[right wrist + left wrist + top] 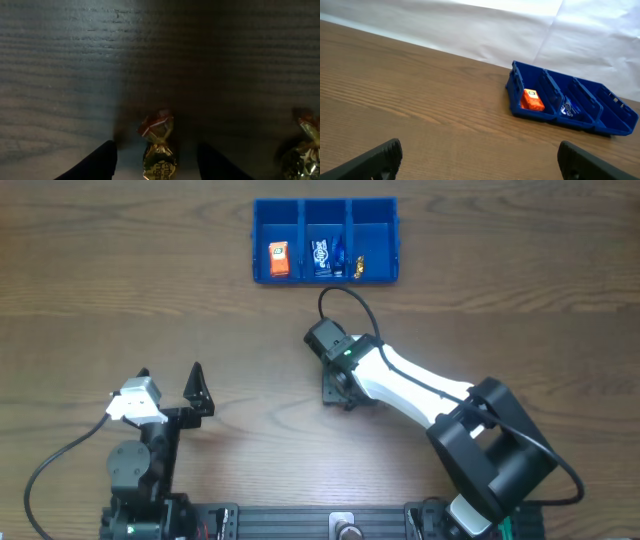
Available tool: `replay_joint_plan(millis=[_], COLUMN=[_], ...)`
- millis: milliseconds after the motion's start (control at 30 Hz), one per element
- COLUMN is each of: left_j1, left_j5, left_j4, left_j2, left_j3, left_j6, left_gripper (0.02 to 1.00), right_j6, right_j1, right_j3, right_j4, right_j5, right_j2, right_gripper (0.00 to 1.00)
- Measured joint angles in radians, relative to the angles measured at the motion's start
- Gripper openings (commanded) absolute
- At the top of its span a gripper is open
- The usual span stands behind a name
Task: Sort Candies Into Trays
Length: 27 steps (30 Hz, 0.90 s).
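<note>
A blue tray (pixel 325 208) with three compartments stands at the far middle of the table. Its left compartment holds an orange candy (pixel 279 260), the middle one a blue candy (pixel 326 254), the right one a small gold candy (pixel 358 268). My right gripper (pixel 336 392) is low over the table's centre, open. A gold-wrapped candy (pixel 159 150) with a twisted end lies between its fingers (pixel 95 162). A second gold candy (pixel 302 147) lies close beside it. My left gripper (pixel 170 378) hangs open near its base, with nothing in it. The tray (pixel 600 117) and orange candy (pixel 532 99) lie far ahead of it.
Bare wooden table lies between the tray and both arms. A black cable (pixel 340 295) loops from the right arm toward the tray. A white backdrop (pixel 470 25) runs along the table's far edge.
</note>
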Motion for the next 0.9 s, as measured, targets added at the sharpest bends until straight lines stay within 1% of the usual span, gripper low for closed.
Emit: replay_joint_plan(millis=[33, 100, 133, 200, 267, 300, 500, 567, 633, 700, 767, 900], left_j1=[0.0, 0.0, 0.0, 0.0, 0.0, 0.0, 0.0, 0.0, 0.0, 0.0, 0.0, 0.0], left_j5=[0.0, 0.0, 0.0, 0.0, 0.0, 0.0, 0.0, 0.0, 0.0, 0.0, 0.0, 0.0], left_j4=[0.0, 0.0, 0.0, 0.0, 0.0, 0.0, 0.0, 0.0, 0.0, 0.0, 0.0, 0.0], left_j2=[0.0, 0.0, 0.0, 0.0, 0.0, 0.0, 0.0, 0.0, 0.0, 0.0, 0.0, 0.0], left_j3=[0.0, 0.0, 0.0, 0.0, 0.0, 0.0, 0.0, 0.0, 0.0, 0.0, 0.0, 0.0], left_j6=[0.0, 0.0, 0.0, 0.0, 0.0, 0.0, 0.0, 0.0, 0.0, 0.0, 0.0, 0.0], left_gripper=[0.996, 0.998, 0.998, 0.998, 0.998, 0.998, 0.998, 0.996, 0.998, 0.998, 0.998, 0.998], right_j6=[0.0, 0.0, 0.002, 0.003, 0.004, 0.009, 0.017, 0.011, -0.003, -0.024, -0.062, -0.137], right_j1=[0.0, 0.0, 0.0, 0.0, 0.0, 0.0, 0.0, 0.0, -0.008, -0.034, -0.099, -0.233], right_j3=[0.0, 0.0, 0.0, 0.0, 0.0, 0.0, 0.004, 0.024, 0.084, 0.2, 0.379, 0.688], right_j4=[0.0, 0.001, 0.001, 0.004, 0.008, 0.011, 0.006, -0.034, -0.114, -0.212, -0.286, -0.313], right_j5=[0.001, 0.003, 0.005, 0.009, 0.012, 0.014, 0.014, 0.015, 0.032, 0.065, 0.107, 0.161], right_j2=[0.004, 0.01, 0.01, 0.011, 0.011, 0.011, 0.012, 0.015, 0.014, 0.014, 0.015, 0.054], right_gripper=[0.531, 0.472, 0.428, 0.294, 0.183, 0.161, 0.143, 0.143, 0.143, 0.143, 0.143, 0.15])
